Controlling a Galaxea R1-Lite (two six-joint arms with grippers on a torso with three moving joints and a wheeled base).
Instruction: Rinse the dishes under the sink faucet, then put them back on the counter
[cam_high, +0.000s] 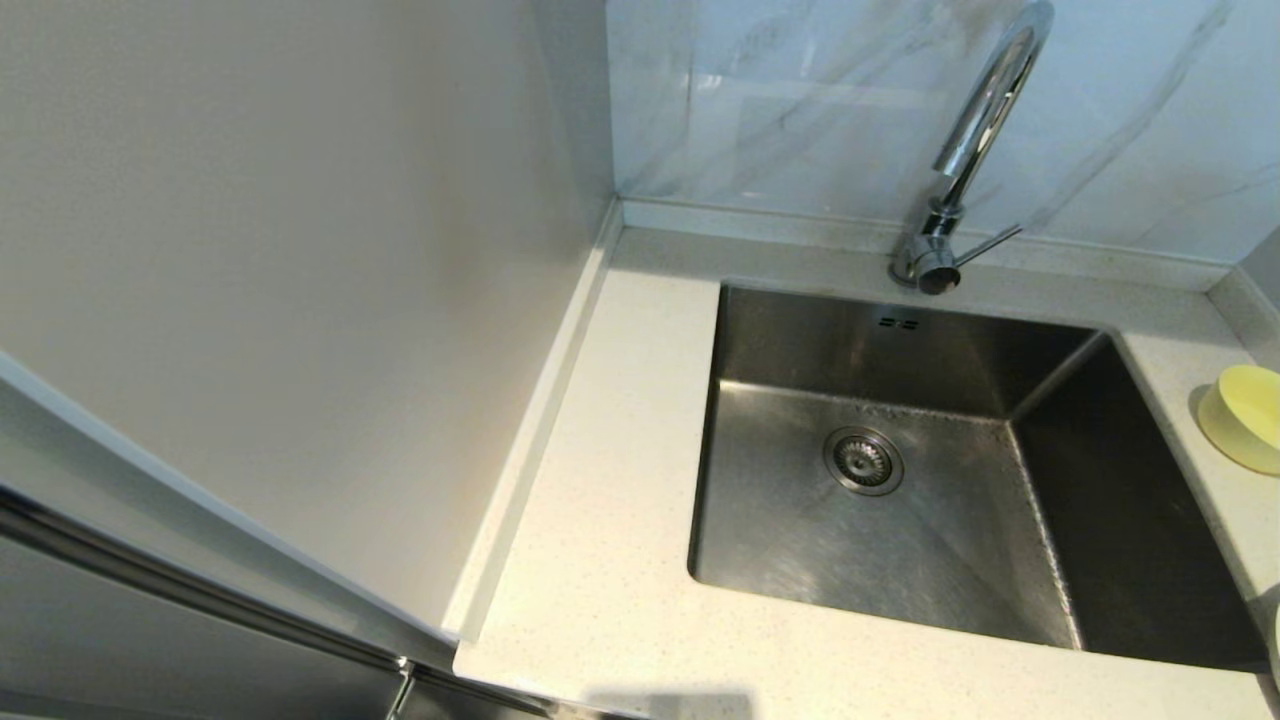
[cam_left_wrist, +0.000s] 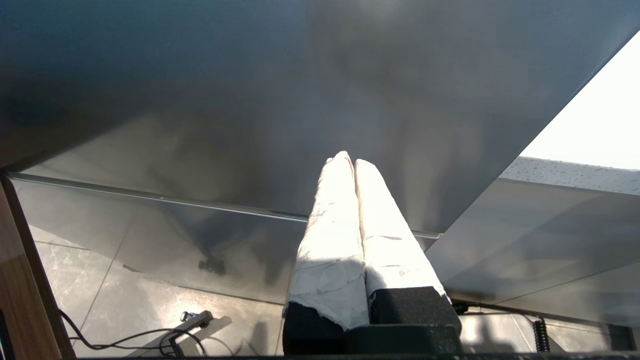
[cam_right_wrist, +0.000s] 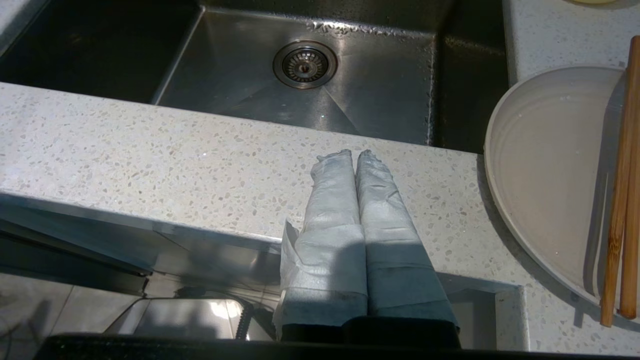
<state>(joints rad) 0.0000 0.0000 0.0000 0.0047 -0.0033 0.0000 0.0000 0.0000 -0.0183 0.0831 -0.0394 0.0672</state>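
The steel sink (cam_high: 930, 560) holds nothing but its drain strainer (cam_high: 863, 460). The chrome faucet (cam_high: 975, 130) stands behind it, lever pointing right. A pastel-yellow bowl (cam_high: 1245, 415) sits on the counter (cam_high: 600, 520) at the sink's right. In the right wrist view the cream plate (cam_right_wrist: 550, 175) lies on the counter right of the sink (cam_right_wrist: 310, 95), with the brown chopsticks (cam_right_wrist: 620, 200) across it. My right gripper (cam_right_wrist: 353, 154) is shut and empty above the counter's front edge, left of the plate. My left gripper (cam_left_wrist: 348, 161) is shut and empty before a steel cabinet front.
A tall pale panel (cam_high: 280, 250) rises along the counter's left side. The marble wall (cam_high: 800, 100) backs the faucet. Below the counter, the left wrist view shows tiled floor (cam_left_wrist: 125, 300) with cables (cam_left_wrist: 140, 337).
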